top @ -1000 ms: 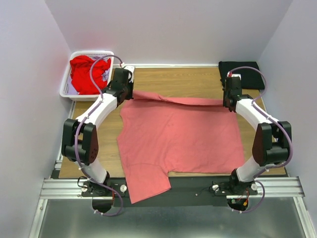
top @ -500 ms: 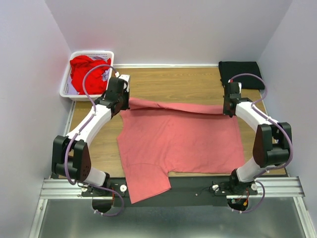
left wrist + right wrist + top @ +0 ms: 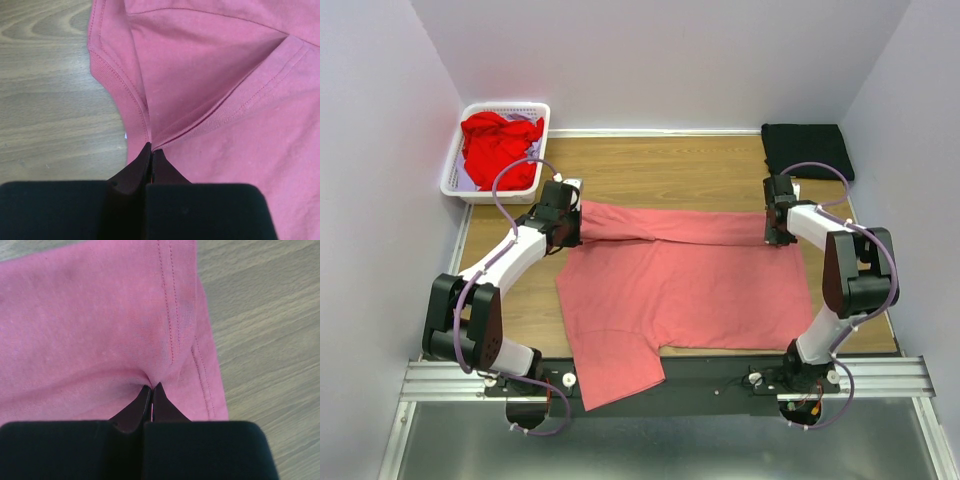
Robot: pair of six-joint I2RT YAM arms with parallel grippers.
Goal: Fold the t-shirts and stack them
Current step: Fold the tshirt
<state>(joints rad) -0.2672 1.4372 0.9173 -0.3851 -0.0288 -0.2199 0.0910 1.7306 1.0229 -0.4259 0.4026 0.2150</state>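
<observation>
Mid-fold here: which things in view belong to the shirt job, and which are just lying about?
Job: salmon-pink t-shirt, far edge pinched by left gripper and right gripper; red t-shirt, crumpled in the white basket; black t-shirt, folded at the far right corner.
Lying about: white basket, only a container; wooden table.

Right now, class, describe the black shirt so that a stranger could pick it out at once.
Find the wooden table. At its far right corner lies the black shirt, folded flat. The pink shirt is spread mid-table and the red shirt is heaped in the white basket at far left; only this one is dark and squared.
</observation>
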